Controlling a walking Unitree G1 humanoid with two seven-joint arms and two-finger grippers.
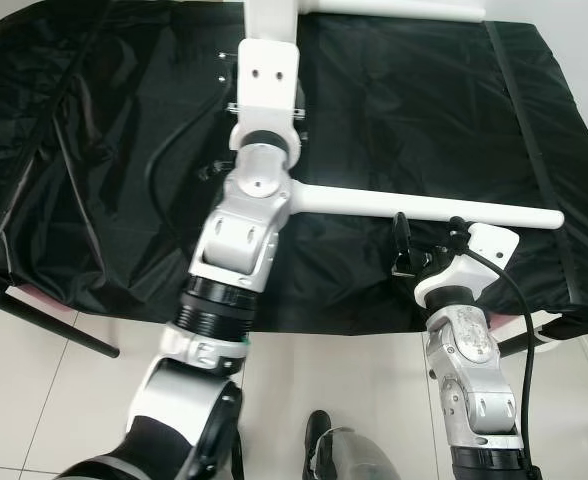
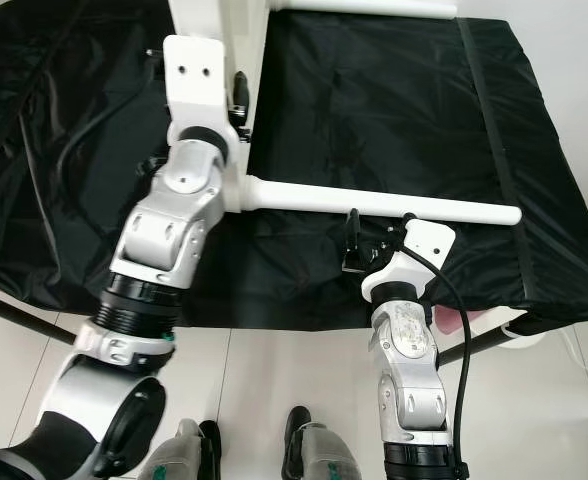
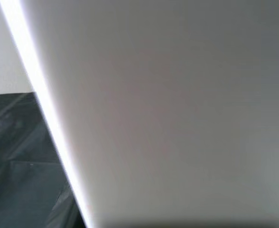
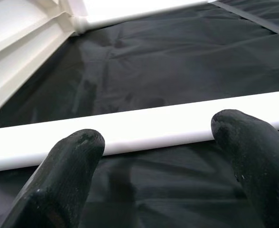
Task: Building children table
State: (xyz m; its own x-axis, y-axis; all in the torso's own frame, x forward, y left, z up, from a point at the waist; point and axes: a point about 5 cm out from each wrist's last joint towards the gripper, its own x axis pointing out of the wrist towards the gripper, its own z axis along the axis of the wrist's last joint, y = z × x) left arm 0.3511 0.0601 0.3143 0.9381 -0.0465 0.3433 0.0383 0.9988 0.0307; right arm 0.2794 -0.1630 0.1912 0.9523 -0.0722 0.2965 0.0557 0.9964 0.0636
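A white table leg [image 1: 429,205], a long round tube, lay across the worktop [image 1: 424,110], which was covered with a black cloth. One end of the leg joined a white table frame [image 1: 269,25] that stood beside the left arm, and the other end reached toward the right edge of the worktop. A second white tube [image 1: 394,8] ran from the same frame along the far edge of the worktop, well apart from the leg. The right gripper [image 4: 158,137] hovered just on the near side of the leg, close to its free end, and its two black fingers [image 4: 68,164] were spread wide, one at each side, with the leg seen between their tips. They held nothing, and I cannot tell whether they touched the leg. The left gripper was at the frame, near the place where the leg joins it; its white wrist block [image 1: 266,75] lay against the frame, and in the left wrist view a white surface [image 3: 177,114] of the frame was very close to the camera. I cannot tell how the left fingers stood. Some small parts of the left gripper showed beside the frame, on the side away from the leg.
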